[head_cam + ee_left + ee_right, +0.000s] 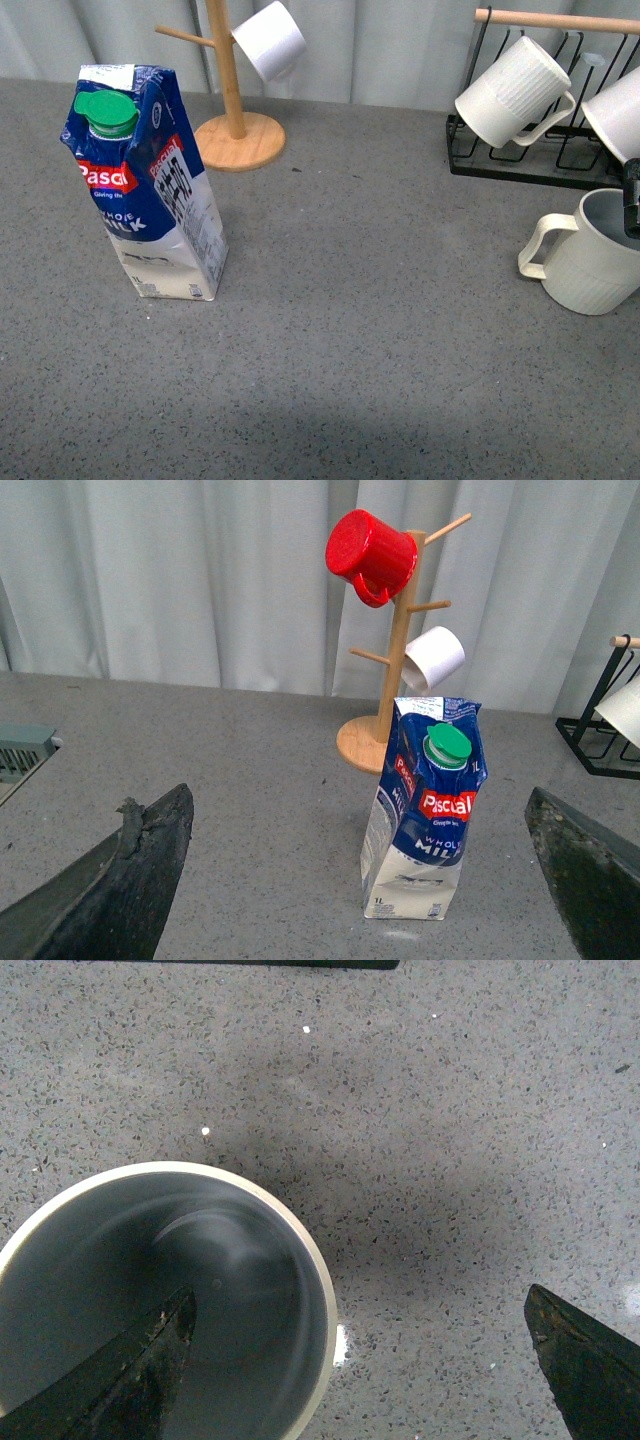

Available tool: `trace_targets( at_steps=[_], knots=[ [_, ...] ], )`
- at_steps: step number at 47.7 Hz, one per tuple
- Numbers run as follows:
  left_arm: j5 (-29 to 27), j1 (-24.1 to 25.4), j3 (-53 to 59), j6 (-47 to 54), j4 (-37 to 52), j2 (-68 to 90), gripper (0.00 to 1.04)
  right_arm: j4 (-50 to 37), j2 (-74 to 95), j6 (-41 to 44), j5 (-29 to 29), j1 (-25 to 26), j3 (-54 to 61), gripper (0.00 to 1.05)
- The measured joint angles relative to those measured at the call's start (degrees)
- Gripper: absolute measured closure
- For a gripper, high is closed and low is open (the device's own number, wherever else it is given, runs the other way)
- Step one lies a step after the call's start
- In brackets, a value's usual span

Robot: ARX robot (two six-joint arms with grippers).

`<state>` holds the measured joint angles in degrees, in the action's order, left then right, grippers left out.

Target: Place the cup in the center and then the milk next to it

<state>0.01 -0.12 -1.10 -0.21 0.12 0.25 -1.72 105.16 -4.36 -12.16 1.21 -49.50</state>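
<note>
Cream ribbed cup (590,265) at tabletop (400,350) right; right pincer (358,1305) gapes astride its rim, gripping nothing; left pincer (358,792), spread wide and empty, faces milk (150,190).

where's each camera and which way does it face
front: on the robot's body, looking down over milk, mug tree, cup; right jaws at the edge.
left wrist: left arm, low, facing milk and mug tree; open jaws frame it.
right wrist: right arm, straight down into cup; one jaw over it.
shared: milk front/left wrist; cup front/right wrist.
</note>
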Motion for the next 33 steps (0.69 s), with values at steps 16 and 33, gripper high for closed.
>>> trace_targets(
  at_steps=[16, 33],
  knots=[
    [0.0, 0.0, 0.0, 0.0, 0.0, 0.0, 0.06, 1.1, 2.3, -9.0, 5.4, 1.4, -1.3, 0.50],
    [0.0, 0.0, 0.0, 0.0, 0.0, 0.0, 0.06, 1.4, 2.2, -10.5, 6.6, 1.5, -1.6, 1.03]
  ],
)
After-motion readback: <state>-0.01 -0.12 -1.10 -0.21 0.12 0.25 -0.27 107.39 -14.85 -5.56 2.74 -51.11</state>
